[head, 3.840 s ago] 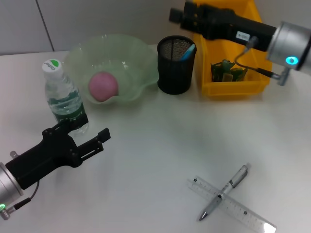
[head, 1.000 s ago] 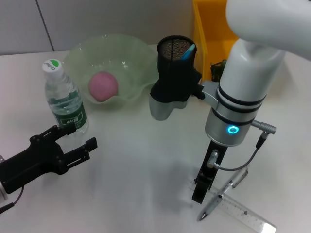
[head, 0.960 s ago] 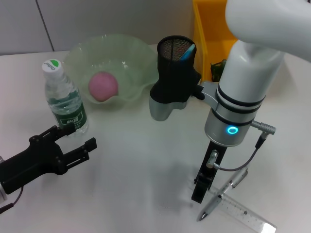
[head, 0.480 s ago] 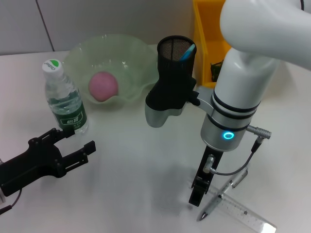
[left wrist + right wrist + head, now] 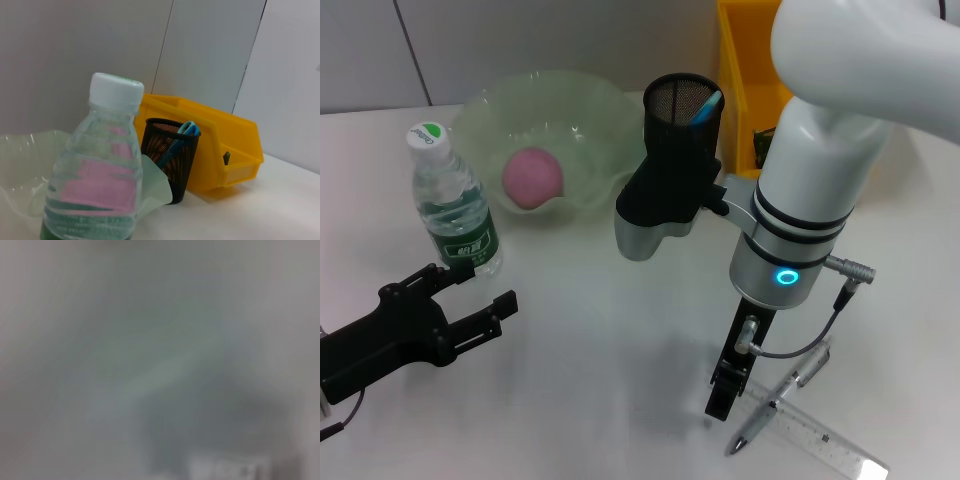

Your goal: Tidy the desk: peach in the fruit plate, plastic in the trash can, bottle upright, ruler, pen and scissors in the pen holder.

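Observation:
The clear bottle (image 5: 450, 205) stands upright at the left, also close up in the left wrist view (image 5: 100, 170). A pink peach (image 5: 532, 178) lies in the pale green fruit plate (image 5: 610, 110). The black mesh pen holder (image 5: 670, 110) holds blue-handled scissors (image 5: 708, 105). Plastic (image 5: 765, 140) lies in the yellow trash can (image 5: 745, 50). A silver pen (image 5: 785, 395) lies across the clear ruler (image 5: 825, 440) at the front right. My right gripper (image 5: 725, 390) hangs straight down, just left of the pen. My left gripper (image 5: 487, 282) is open, just in front of the bottle, holding nothing.
My bulky white right arm (image 5: 810, 200) stands over the table's middle and hides part of the trash can. The left wrist view shows the pen holder (image 5: 170, 155) and trash can (image 5: 220, 145) beyond the bottle. The right wrist view shows nothing distinct.
My right arm has swung from over the trash can down beside the pen and ruler, lately edging left. My left gripper has drawn back slightly from the bottle.

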You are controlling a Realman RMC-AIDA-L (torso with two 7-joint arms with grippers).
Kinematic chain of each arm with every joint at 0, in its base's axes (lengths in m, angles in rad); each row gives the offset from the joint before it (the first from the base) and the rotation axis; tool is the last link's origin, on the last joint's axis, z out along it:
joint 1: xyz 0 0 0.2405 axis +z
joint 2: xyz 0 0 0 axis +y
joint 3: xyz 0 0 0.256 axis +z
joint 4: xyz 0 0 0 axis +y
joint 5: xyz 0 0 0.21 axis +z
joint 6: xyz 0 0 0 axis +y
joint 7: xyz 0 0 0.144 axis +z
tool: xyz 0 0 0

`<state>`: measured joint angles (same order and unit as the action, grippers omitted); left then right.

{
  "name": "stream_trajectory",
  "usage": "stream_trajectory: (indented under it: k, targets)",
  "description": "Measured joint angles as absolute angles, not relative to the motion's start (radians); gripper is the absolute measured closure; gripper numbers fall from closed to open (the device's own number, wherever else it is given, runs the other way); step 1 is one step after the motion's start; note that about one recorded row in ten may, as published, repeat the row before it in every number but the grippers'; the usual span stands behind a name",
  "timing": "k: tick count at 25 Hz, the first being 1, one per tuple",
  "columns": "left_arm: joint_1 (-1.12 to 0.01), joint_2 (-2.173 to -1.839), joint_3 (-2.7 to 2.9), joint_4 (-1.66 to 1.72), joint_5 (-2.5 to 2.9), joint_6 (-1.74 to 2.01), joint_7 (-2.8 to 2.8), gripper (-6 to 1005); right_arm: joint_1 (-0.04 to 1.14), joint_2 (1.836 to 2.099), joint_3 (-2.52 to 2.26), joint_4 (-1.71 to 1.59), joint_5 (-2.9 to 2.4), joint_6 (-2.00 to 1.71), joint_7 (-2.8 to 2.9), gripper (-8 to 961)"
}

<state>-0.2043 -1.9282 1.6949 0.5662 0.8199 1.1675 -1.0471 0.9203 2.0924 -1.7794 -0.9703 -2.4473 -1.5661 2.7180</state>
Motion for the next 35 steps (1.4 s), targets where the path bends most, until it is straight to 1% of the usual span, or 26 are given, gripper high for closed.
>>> stream_trajectory:
  k: [26,35]
  targets:
    - [-0.209,-1.928,1.692,0.566,0.822,1.167,-1.062,196,0.92,2.092,-1.806,-0.971,-2.454,-1.549,2.718,517]
    - [-0.209,-1.928,1.692,0.564,0.822,1.165,-1.062,196,0.924,2.092,-1.805,-0.971,-2.455,-1.548,2.718,512]
